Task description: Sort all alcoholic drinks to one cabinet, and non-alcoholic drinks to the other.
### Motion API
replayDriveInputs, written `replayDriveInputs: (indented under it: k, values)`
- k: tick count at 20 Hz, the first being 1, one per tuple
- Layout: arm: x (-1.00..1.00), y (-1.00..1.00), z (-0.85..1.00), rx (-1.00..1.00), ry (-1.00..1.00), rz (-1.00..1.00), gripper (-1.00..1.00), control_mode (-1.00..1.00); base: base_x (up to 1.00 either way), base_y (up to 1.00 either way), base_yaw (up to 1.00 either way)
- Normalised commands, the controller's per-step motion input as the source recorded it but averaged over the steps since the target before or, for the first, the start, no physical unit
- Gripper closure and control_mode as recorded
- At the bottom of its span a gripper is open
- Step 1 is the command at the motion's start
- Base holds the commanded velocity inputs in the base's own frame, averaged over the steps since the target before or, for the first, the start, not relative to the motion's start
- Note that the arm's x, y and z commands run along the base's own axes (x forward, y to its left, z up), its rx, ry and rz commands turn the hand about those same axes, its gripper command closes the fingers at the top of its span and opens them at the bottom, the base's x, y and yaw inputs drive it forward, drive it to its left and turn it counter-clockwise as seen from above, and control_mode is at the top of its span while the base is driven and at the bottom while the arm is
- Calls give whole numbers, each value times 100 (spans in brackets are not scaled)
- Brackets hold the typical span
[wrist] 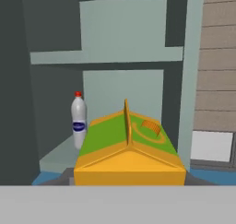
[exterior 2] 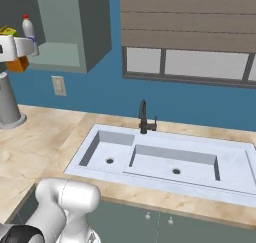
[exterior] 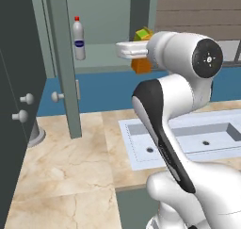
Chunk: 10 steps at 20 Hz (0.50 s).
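The orange carton [exterior: 141, 63] is mostly hidden behind the white arm in the left base view; just its green top and an orange corner peek out. In the hand view its bottom is cut off, so you cannot see the fingers on it. In the right base view the carton sits at the picture's left edge, partly covered by the arm. The words on the white bottle's [exterior: 79, 38] blue label are too small to read. The sink [exterior: 216, 141] is partly hidden behind the arm.
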Motion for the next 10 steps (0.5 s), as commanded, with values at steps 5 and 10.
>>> replayDriveInputs:
  k: [5, 10]
  values:
    - [37, 0, 0, 0, 0, 0, 100, -100, 0, 0, 0]
    - [37, 0, -2, 0, -1, 0, 100, -100, 0, 0, 0]
